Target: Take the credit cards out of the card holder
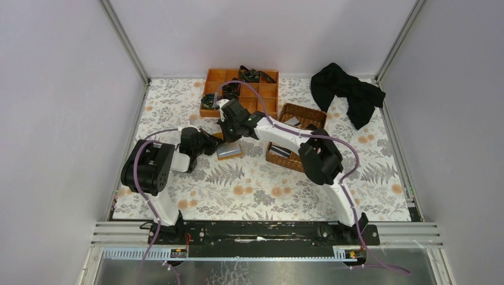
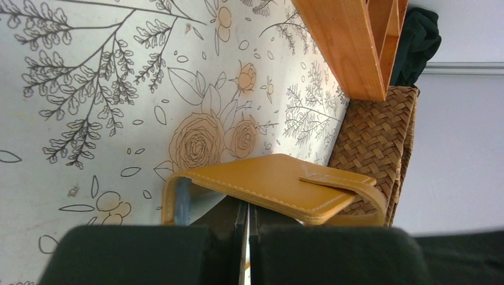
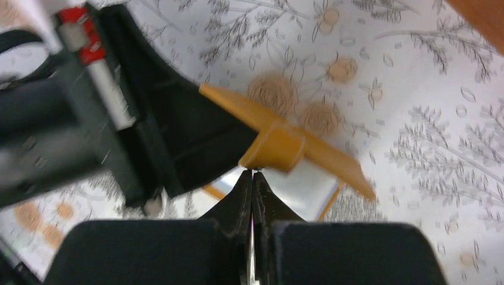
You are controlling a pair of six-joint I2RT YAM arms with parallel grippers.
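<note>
My left pincer [image 2: 246, 208] is clamped flat on the card holder [image 2: 273, 181], at its edge below the raised orange-tan flap. The holder sits mid-table on the flowered cloth [image 1: 261, 190], just in front of the orange tray [image 1: 214, 76] and left of the wicker basket [image 1: 303, 113]. It is propped open, and the pale inside shows below the flap. My right pincer [image 3: 253, 175] is pressed together, its tips right under the strap [image 3: 279, 145]; I cannot tell if leather is caught. There is a faint stamp on that strap, too small to read.
</note>
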